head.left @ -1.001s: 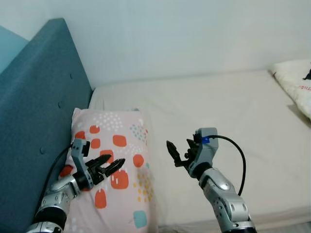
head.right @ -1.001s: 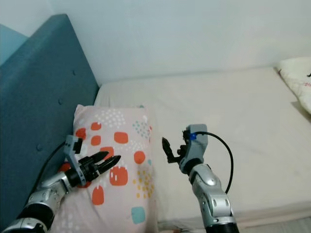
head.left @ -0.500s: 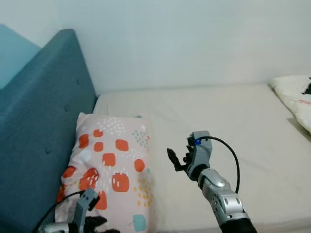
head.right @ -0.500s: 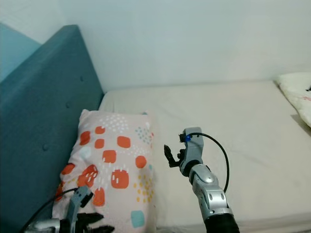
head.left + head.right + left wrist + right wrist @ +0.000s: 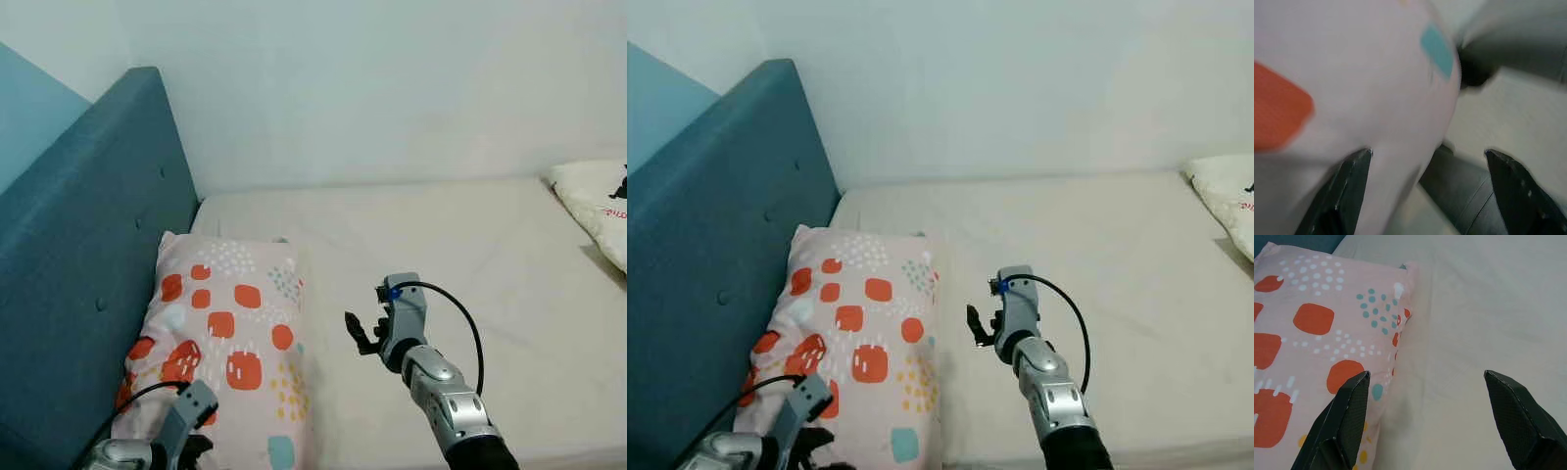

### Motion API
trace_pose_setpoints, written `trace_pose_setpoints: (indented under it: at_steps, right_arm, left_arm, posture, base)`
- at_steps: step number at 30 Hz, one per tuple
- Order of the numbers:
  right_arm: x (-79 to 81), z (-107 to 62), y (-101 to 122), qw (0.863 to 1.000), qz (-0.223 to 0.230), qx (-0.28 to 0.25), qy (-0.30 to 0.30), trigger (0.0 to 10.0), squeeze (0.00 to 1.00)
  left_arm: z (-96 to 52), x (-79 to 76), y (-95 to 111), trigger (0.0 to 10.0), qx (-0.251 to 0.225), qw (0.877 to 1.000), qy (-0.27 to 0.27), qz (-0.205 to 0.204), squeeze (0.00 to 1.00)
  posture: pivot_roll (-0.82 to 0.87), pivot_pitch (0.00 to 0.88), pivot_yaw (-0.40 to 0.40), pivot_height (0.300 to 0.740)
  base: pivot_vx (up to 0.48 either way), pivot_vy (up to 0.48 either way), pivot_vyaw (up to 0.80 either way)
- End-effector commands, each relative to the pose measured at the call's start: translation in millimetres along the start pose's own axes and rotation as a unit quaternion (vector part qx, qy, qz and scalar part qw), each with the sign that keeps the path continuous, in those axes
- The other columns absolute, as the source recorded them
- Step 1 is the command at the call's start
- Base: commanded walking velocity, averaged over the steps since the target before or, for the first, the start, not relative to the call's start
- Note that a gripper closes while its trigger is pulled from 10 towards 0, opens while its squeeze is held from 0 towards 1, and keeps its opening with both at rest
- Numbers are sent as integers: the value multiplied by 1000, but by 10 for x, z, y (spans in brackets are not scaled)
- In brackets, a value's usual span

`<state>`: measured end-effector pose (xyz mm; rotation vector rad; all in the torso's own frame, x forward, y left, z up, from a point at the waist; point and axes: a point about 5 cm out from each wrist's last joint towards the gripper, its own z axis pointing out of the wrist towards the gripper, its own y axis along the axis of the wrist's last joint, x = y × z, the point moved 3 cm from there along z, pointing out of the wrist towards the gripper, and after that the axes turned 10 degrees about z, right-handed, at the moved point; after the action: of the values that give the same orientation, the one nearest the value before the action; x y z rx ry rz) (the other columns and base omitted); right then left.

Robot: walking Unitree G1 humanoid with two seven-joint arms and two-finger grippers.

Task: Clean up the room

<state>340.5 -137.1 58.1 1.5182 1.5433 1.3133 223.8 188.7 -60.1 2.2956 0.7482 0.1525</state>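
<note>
Pillow set at the headboard, grippers apart

Nearest, the left gripper (image 5: 1425,166) hangs spread wide at the pillow's (image 5: 230,343) lower edge, gripping nothing. The right gripper (image 5: 1425,406) hovers above the mattress (image 5: 470,255) beside it, fingers wide. The pillow looks placed against the headboard (image 5: 78,255); a second pillow (image 5: 598,201) farther off seems left to tidy.

Pillow (image 5: 230,338) on mattress (image 5: 490,255) against headboard (image 5: 78,245) at left, second pillow (image 5: 598,201) far right.
</note>
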Motion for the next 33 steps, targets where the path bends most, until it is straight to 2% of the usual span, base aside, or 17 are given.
trace_pose_setpoints:
  at_steps: [1,6,8,12,13,17,20,24,27,31,33]
  right_arm:
    - [1,20,-17,1000,0,2,-2,10000,0]
    - [0,31,-18,1000,1,0,-4,10000,0]
    - [0,31,-18,1000,1,0,-4,10000,0]
    - [16,29,-7,1000,5,-6,2,10000,0]
    - [39,23,-18,1000,3,-5,7,10000,0]
    - [50,21,-21,1000,2,-6,9,10000,0]
    - [80,9,-11,1000,8,-15,19,10000,0]
    - [85,6,-13,1000,10,-18,22,10000,0]
    - [94,13,-9,999,11,-19,24,10000,0]
    - [110,20,-4,999,12,-21,27,10000,0]
    - [113,19,-6,999,12,-21,27,10000,0]
  left_arm:
    - [-69,54,-91,10000,38,999,6,30,0]
    - [-116,104,-108,10000,82,994,-9,76,0]
    - [-116,104,-108,10000,82,994,-9,76,0]
    - [-163,121,-136,10000,114,987,-36,105,0]
    - [-189,97,-170,10000,131,983,-61,114,0]
    - [-199,84,-185,10000,136,981,-70,116,0]
    - [-264,35,-210,10000,139,977,-110,115,0]
    - [-331,24,-132,10000,121,976,-144,111,0]
    - [-344,52,-80,10000,117,975,-141,128,0]
    - [-237,174,122,10000,78,981,-72,165,0]
    - [-218,198,163,10000,71,981,-59,170,0]
  posture:
    - [-164,49,37,640]
    - [-169,51,45,620]
    - [-169,51,45,615]
    - [-171,51,47,600]
    - [-174,54,53,591]
    - [-174,55,53,586]
    - [-172,59,53,586]
    - [-163,64,52,586]
    - [-160,67,54,586]
    - [-162,65,55,586]
    - [-162,65,55,586]
  base:
    - [0,0,0]
    - [0,0,0]
    - [0,0,0]
    - [0,0,0]
    - [0,0,0]
    - [0,0,0]
    - [0,0,0]
    - [0,0,0]
    - [0,0,0]
    - [0,0,0]
    - [0,0,0]
